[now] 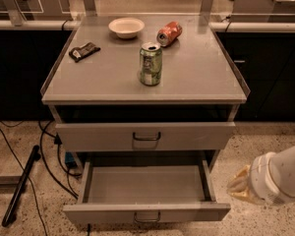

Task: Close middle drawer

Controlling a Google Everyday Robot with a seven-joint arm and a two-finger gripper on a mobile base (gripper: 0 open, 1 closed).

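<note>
The middle drawer [146, 185] is pulled well out of the grey cabinet, empty inside, with its flat front [187, 212] and small dark handle [147, 216] towards me. The top drawer [146, 135], with a larger handle, sits above it, almost pushed in. My gripper [238, 187] is low at the right, just beyond the open drawer's right front corner and not touching it. It shows as a yellowish tip on the white arm [280, 176].
On the cabinet top [196, 77] stand a green can [150, 64], a tipped red can [169, 33], a white bowl [126, 27] and a dark snack packet [84, 51]. Cables and a black bar [20, 186] lie on the floor at the left. Dark counters stand behind.
</note>
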